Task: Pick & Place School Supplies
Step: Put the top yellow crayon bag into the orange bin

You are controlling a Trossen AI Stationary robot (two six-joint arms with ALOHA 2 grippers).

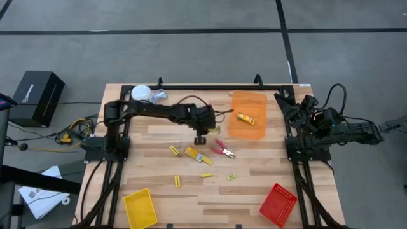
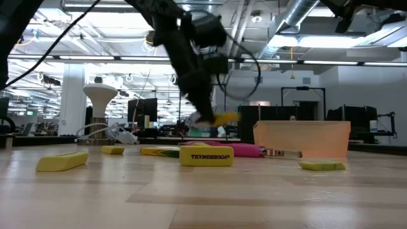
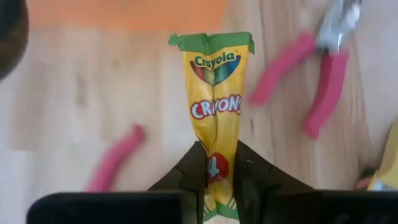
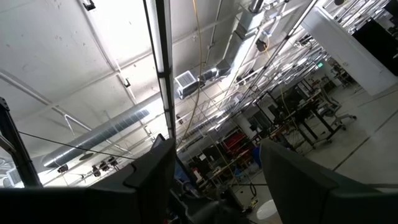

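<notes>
While pinching the lower end of a crayon packet [image 3: 214, 106] between pressed-in dark fingers [image 3: 193, 171], left gripper [image 3: 216, 167] near the middle of the high view, just left of the orange tray [image 1: 253, 131]. Packet standing straight out from the jaws in the left wrist view, green top edge farthest away, the squeezed waist narrow. Clear of the wood in the low view, a yellow sliver [image 2: 224, 118] hanging under the arm, centre of frame, above the other supplies.

Step in hand, by judgement: grasp made and lifted, carry to a tray under way.

Close by in the left wrist view, red-handled pliers [image 3: 323, 74] at upper right, one more red handle [image 3: 115, 155] at lower left. Lower in the high view, yellow blocks [image 1: 191, 152] and sticks [image 1: 177, 181] scattered across the boards. One yellow piece [image 1: 246, 118] already inside the orange tray. Yellow tray [image 1: 140, 208] at lower left, red tray [image 1: 278, 204] at lower right.

Right gripper [image 4: 214, 180] parked at the right edge of the high view, fingers part open, aimed at the ceiling.

Next move, most likely: swing rightward over the orange tray rim, hold the packet high enough to clear the wall, then open. Thin soft wrapper, so firm pinch needed until over the tray; risk of slipping or swinging otherwise.
</notes>
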